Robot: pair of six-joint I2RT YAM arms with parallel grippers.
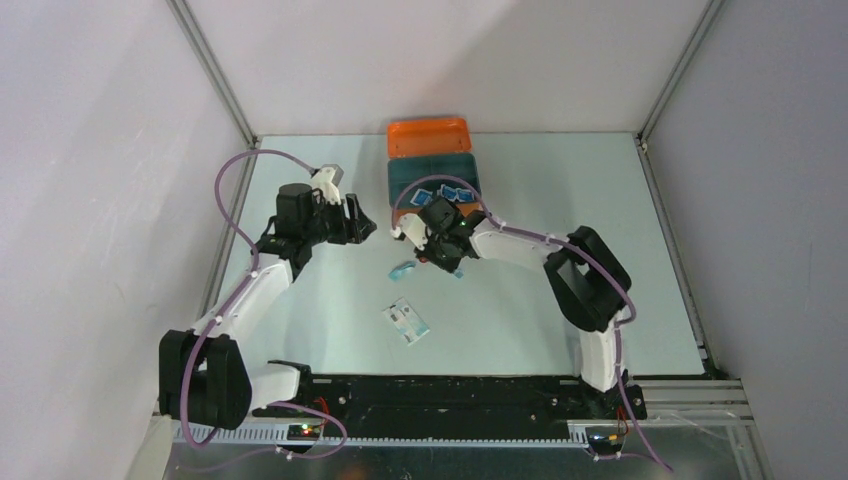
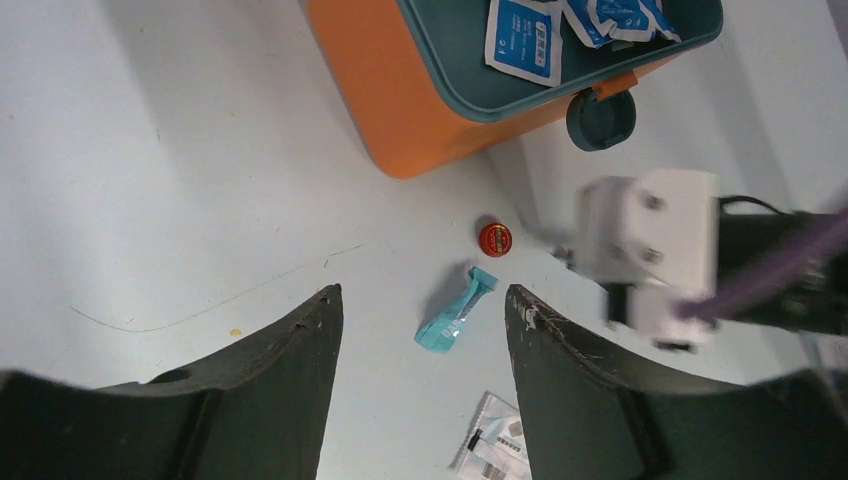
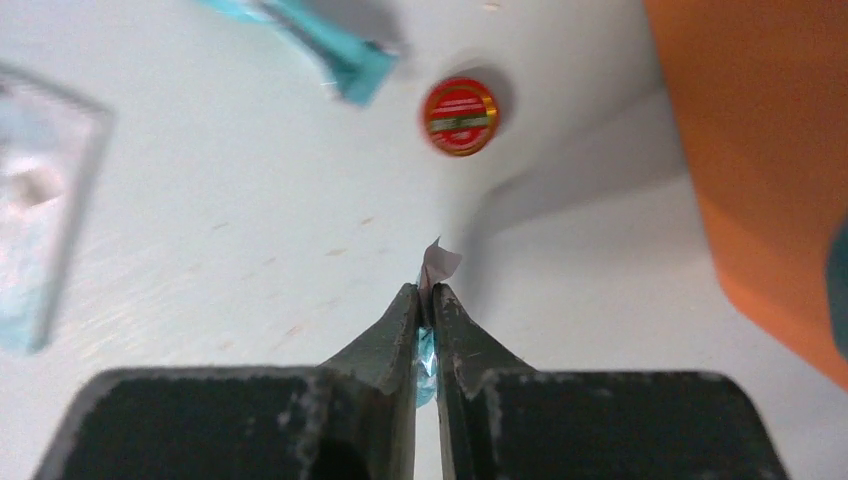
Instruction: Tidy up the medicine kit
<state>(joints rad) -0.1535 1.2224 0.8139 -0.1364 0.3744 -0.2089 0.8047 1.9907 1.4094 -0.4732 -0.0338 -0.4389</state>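
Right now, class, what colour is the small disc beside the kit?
The small disc is red, gold-rimmed; right wrist view.

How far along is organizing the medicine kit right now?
Done: several blue packets lie in the open medicine kit. In hand: the right gripper is pinched shut on a thin packet. Remaining: a teal sachet, a small red disc and a clear packet lie loose on the table; the left gripper is open and empty.

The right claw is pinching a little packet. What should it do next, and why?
Probably lift the right claw a little and carry its thin packet to the medicine kit: the claw is shut on it, and blue packets already lie in the kit's teal tray.
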